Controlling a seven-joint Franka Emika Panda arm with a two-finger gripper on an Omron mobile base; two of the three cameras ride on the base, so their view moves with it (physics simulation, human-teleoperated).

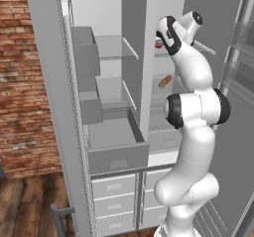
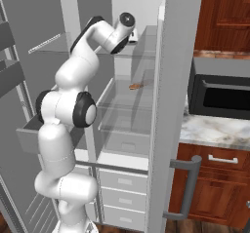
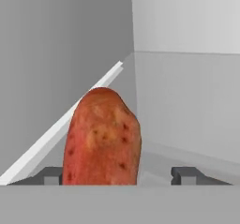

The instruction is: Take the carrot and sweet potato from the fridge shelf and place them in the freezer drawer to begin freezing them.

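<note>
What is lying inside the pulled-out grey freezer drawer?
The freezer drawer stands open in the left base view, and the visible part of its floor is bare grey. Its front wall covers the strip of floor just behind it, so that part cannot be checked.

Between my claw's (image 3: 115, 175) dark, matt finger tips (image 3: 52, 175) the sweet potato (image 3: 103, 138) looked rough and dull, its red-orange skin mottled and pitted with small dark spots. The fridge shelf (image 3: 65, 124) beneath it was smooth translucent glass with a paler edge. Well below my claw, the freezer drawer (image 1: 118, 156) looked like plain matt grey plastic. Off to my left stood rough red brick wall (image 1: 20, 82); to my right, glossy reddish wood cabinets (image 2: 215, 188) and a polished marbled counter (image 2: 215, 129).
</note>
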